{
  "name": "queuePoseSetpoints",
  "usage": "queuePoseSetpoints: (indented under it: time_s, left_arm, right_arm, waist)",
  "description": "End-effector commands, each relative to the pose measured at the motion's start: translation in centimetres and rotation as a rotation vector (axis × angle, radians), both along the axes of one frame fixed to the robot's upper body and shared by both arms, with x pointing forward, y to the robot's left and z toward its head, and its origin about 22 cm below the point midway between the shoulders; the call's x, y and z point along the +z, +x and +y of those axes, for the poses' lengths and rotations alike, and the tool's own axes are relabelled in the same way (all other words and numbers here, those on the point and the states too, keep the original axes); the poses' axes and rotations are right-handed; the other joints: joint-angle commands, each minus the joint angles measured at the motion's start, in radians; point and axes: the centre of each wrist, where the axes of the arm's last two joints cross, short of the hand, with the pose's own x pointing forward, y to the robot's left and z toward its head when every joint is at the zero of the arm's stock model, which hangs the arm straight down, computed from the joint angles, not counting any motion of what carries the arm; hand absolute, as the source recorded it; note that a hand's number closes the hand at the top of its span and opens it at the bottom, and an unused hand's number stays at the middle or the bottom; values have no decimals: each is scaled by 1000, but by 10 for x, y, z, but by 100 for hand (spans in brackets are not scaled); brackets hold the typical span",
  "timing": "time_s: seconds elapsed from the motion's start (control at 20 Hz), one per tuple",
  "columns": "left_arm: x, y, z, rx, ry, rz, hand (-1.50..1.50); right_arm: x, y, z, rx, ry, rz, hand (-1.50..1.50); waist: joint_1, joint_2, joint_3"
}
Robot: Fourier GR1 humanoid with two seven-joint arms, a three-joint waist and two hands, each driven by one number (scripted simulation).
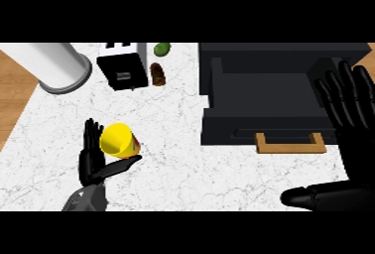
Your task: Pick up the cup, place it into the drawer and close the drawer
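Note:
A yellow cup (116, 138) with a red patch on its side stands upright on the white marble counter (176, 168), mouth facing up toward me. My left hand (93, 159) is right beside it on its left. The fingers stand straight along the cup's left side and the thumb reaches out under its lower edge, so the hand is open. The black drawer (219, 99) is pulled open at the right, its wooden handle (290, 144) at the front. My right hand (350, 116) is open with fingers up at the right edge, over the drawer's right side.
A white cylinder (55, 64) stands at the back left. Beside it is a black and white toaster (123, 67), with a green item (162, 48) and a brown item (157, 74) to its right. Wooden flooring (15, 99) shows past the counter's left edge.

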Motion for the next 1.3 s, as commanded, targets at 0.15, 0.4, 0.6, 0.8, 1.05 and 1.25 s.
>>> queuePoseSetpoints:
  time_s: [0.15,0.4,0.6,0.8,1.05,1.25]
  left_arm:
    - [-9,3,-4,-2,-64,-9,-150]
    - [-9,16,-6,-65,-136,-40,-150]
    - [-18,0,-2,-114,-204,-62,-150]
    - [-17,7,-8,-175,-255,-117,150]
    - [-13,20,-19,-165,-193,-190,150]
    - [-1,30,-3,-107,-113,-221,150]
  right_arm:
    - [7,-2,1,16,-13,6,-150]
    - [1,-2,2,14,15,15,-150]
    - [-6,3,3,-6,-1,5,-150]
    - [8,1,14,3,1,-5,-150]
    - [-3,-8,2,19,-13,6,-150]
    - [-3,-1,-10,-4,-8,12,-150]
  waist:
    - [0,0,0]
    - [-5,1,-1]
    - [-1,1,0]
    - [-3,2,-1]
    - [-8,2,-1]
    - [-4,1,0]
